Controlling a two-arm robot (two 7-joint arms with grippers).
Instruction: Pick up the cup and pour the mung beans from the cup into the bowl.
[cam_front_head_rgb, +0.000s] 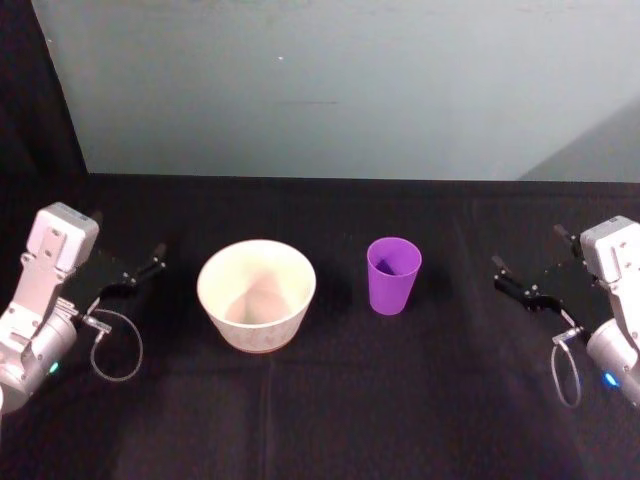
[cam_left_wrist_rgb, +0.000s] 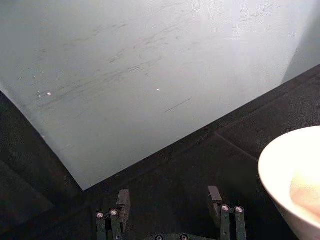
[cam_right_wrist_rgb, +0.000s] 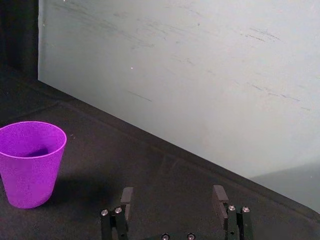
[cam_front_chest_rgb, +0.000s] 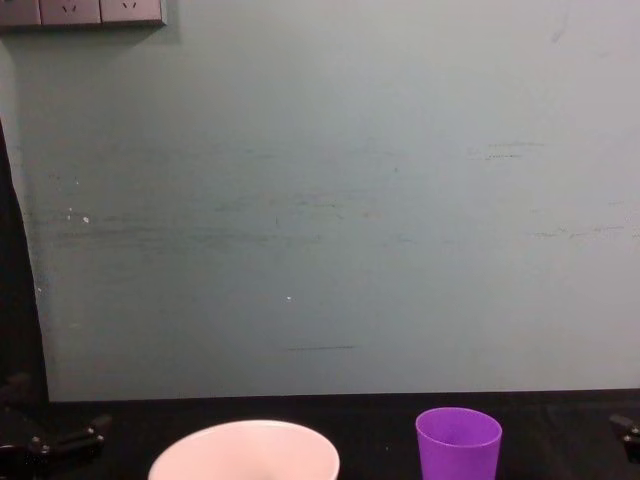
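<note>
The purple cup (cam_front_head_rgb: 393, 275) stands upright on the black table, right of centre, also in the chest view (cam_front_chest_rgb: 458, 445) and the right wrist view (cam_right_wrist_rgb: 30, 162). Its inside is dark and the mung beans cannot be made out. The pale bowl (cam_front_head_rgb: 257, 295) sits just left of the cup, a small gap between them; its rim shows in the chest view (cam_front_chest_rgb: 245, 450) and the left wrist view (cam_left_wrist_rgb: 292, 175). My left gripper (cam_front_head_rgb: 135, 250) hovers open left of the bowl, its fingers (cam_left_wrist_rgb: 122, 200) spread. My right gripper (cam_front_head_rgb: 522, 258) is open, right of the cup, holding nothing, fingers (cam_right_wrist_rgb: 219, 195) apart.
A black cloth (cam_front_head_rgb: 320, 420) covers the table. A pale grey-green wall panel (cam_front_head_rgb: 330, 90) rises along its far edge. Cable loops (cam_front_head_rgb: 118, 350) (cam_front_head_rgb: 565, 370) hang from the left wrist and the right wrist. Wall sockets (cam_front_chest_rgb: 85, 12) sit high at the left.
</note>
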